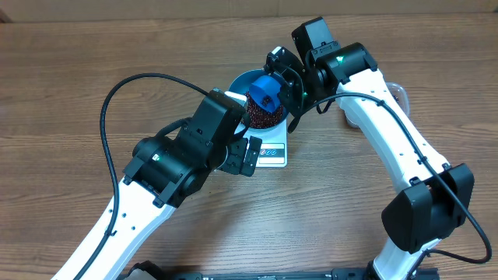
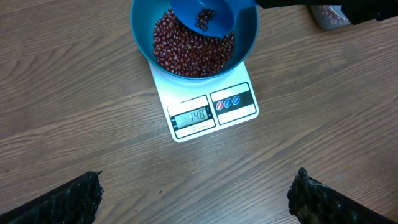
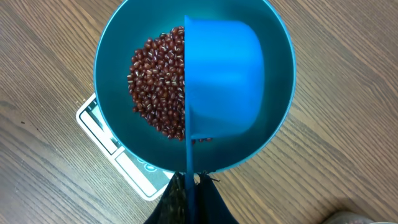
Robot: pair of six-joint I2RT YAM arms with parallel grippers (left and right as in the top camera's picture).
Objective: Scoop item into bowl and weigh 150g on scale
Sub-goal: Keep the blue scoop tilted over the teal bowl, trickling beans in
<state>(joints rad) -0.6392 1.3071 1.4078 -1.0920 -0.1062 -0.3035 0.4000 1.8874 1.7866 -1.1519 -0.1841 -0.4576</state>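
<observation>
The blue bowl (image 2: 245, 37) (image 3: 273, 130) sits on the white scale (image 2: 205, 112) (image 1: 274, 154) and holds a heap of dark red-brown beans (image 2: 193, 50) (image 3: 155, 87). The scale's display (image 2: 193, 116) is lit. My right gripper (image 3: 189, 180) is shut on the handle of a small blue scoop (image 3: 224, 78) (image 1: 265, 89), tipped on its side over the bowl. A few beans lie in the scoop (image 2: 204, 17). My left gripper (image 2: 196, 196) is open over bare table in front of the scale, nothing between its fingers (image 2: 320, 199).
A clear tub with beans (image 2: 329, 15) stands behind the right arm at the back right (image 1: 397, 93). Both arms crowd the bowl from the left and right in the overhead view. Wooden table all around.
</observation>
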